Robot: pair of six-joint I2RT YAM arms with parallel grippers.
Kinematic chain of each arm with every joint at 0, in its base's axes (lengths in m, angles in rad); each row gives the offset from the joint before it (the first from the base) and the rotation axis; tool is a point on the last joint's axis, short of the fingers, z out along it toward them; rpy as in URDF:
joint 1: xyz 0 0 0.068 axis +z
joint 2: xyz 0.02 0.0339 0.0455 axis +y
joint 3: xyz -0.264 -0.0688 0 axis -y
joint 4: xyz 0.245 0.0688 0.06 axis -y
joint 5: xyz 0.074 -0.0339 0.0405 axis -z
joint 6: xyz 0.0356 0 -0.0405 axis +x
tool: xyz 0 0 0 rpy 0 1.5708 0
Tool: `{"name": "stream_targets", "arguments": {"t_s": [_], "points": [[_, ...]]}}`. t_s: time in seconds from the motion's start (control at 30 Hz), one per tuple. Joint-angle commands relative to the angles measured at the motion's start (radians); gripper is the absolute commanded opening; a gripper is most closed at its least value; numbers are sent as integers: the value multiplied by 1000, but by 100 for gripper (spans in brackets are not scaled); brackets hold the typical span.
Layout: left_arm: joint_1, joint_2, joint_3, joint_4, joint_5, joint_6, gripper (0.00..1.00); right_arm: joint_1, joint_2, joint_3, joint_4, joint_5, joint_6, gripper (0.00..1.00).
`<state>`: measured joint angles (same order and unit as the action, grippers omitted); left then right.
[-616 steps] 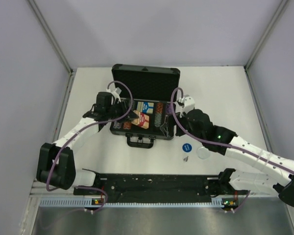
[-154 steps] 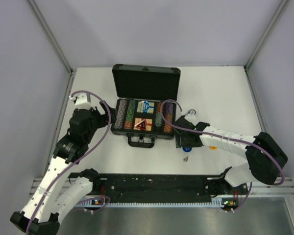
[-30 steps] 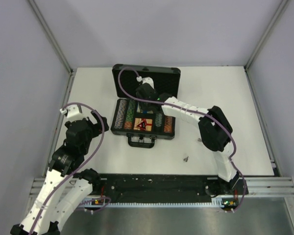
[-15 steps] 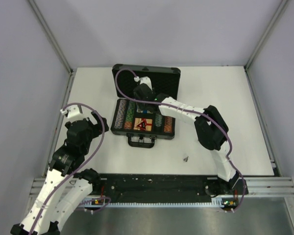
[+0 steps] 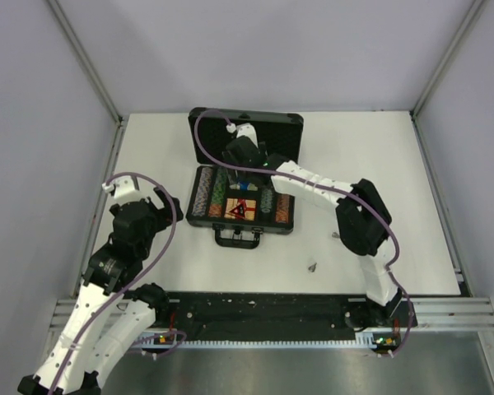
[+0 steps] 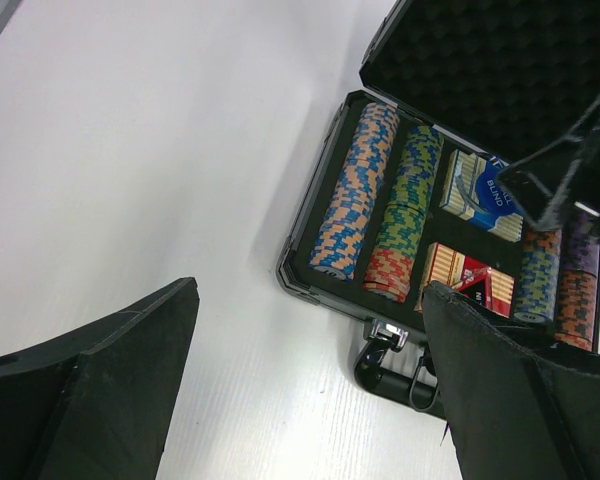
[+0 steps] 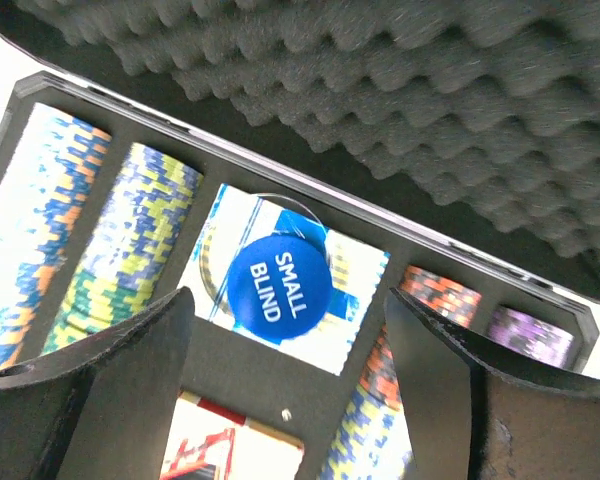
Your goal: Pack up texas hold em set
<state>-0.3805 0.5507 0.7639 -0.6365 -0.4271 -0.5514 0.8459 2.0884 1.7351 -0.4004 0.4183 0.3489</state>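
Poker case (image 5: 210,140) lies open on the white table (image 5: 370,164), its foam-lined lid standing up at the far side and its handle (image 5: 235,239) facing the arms. Rows of chips (image 6: 355,190) fill the slots at both ends of the case, orange and blue, then green and yellow on the left, and mixed colours with a purple stack on the right. In the middle slots lie two card boxes. The blue one (image 7: 360,285) is at the lid side and the red one (image 6: 470,285) at the handle side. A round blue button (image 7: 280,285) marked SMALL BLIND rests flat on the blue box, and a red triangle (image 5: 240,208) sits on the red box.

The right hand (image 5: 245,171) hangs over the middle of the case, just above the blue box. Its fingers are spread well apart on either side of the button without touching it, and it holds nothing.

The left hand (image 6: 310,288) is left of the case, well apart from it and above bare table. Its fingers are as wide as they go and hold nothing.

A small dark piece (image 5: 312,267) lies on the table beyond the handle side of the case, towards the right; what it is I cannot tell.
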Motion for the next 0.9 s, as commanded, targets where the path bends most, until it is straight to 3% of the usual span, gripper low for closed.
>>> {"name": "stream_targets", "arguments": {"t_s": [0.0,0.3,0.57,0.87], "points": [[2,9,15,38,8,4,99,15,-204,-29,-34,20,12,76],[2,21,3,89,60,18,99,-16,-595,-423,-167,123,129,76],[2,63,-18,156,119,7,99,-146,-873,-738,-300,177,360,77],[2,103,-24,178,163,8,99,-369,-958,-971,-422,128,558,80]]}}
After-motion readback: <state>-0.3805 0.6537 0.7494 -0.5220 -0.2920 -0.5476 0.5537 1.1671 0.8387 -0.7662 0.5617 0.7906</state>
